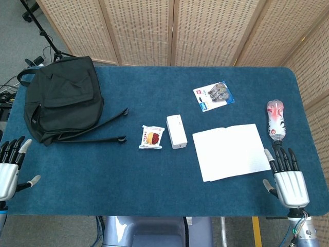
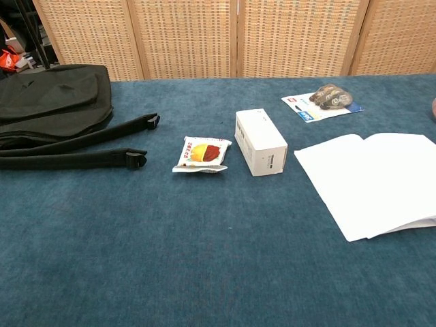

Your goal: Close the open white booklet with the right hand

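Head view shows the white booklet [image 1: 231, 152] lying open and flat on the blue desk [image 1: 154, 175], right of the white box [image 1: 176, 131]. Just beside its right corner, the right hand [image 1: 289, 180] holds nothing, fingers [image 1: 277, 160] spread. At the desk's left edge, the left hand [image 1: 9, 170] is likewise released.

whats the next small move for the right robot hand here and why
Probably slide the right robot hand forward and inward to the near right corner of the open white booklet. The hand holds nothing, its fingers spread, just off that corner and not touching it, while the booklet lies flat open on the blue table.
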`<control>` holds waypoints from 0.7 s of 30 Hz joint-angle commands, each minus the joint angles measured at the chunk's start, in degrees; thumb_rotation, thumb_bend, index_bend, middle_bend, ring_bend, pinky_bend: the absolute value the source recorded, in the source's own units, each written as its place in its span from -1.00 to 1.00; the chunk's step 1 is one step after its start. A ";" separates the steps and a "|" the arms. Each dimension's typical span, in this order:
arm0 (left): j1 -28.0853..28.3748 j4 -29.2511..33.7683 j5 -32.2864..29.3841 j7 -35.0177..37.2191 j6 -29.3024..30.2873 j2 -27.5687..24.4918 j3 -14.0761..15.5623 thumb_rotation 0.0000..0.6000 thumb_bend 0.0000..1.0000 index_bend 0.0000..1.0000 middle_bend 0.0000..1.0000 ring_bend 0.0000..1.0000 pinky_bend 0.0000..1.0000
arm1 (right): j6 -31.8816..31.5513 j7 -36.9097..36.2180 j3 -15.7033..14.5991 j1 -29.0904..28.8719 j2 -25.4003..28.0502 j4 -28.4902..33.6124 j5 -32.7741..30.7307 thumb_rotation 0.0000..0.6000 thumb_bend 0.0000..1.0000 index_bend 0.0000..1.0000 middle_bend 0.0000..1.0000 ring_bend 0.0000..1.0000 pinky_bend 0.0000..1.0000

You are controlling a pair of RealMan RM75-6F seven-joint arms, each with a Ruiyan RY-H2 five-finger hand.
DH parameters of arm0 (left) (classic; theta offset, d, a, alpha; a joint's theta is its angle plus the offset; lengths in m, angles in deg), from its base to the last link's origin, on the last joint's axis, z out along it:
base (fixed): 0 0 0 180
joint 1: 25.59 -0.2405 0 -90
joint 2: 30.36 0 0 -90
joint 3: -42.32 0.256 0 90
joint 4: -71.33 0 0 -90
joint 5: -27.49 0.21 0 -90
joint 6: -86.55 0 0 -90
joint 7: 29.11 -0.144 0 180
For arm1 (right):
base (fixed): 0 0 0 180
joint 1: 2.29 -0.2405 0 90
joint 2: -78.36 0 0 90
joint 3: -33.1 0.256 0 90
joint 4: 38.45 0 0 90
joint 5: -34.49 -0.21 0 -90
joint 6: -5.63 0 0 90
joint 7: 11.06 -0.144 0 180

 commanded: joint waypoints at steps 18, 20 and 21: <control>0.16 -0.15 0.04 1.18 -0.33 -0.26 0.05 0.84 -0.87 -1.00 -1.00 -1.00 -1.00 | 7.70 8.83 -0.18 -2.60 -5.90 6.93 -4.17 1.00 -0.49 -1.00 -1.00 -1.00 -1.00; 0.12 -0.12 0.11 1.21 -0.25 -0.27 0.07 0.84 -0.87 -1.00 -1.00 -1.00 -1.00 | 8.02 9.28 -0.27 -2.87 -7.13 7.23 -4.11 1.00 -0.50 -1.00 -1.00 -1.00 -1.00; 0.10 -0.10 0.14 1.23 -0.20 -0.28 0.09 0.84 -0.87 -1.00 -1.00 -1.00 -1.00 | 8.09 9.45 -0.27 -2.98 -7.56 7.24 -4.06 1.00 -0.50 -1.00 -1.00 -1.00 -1.00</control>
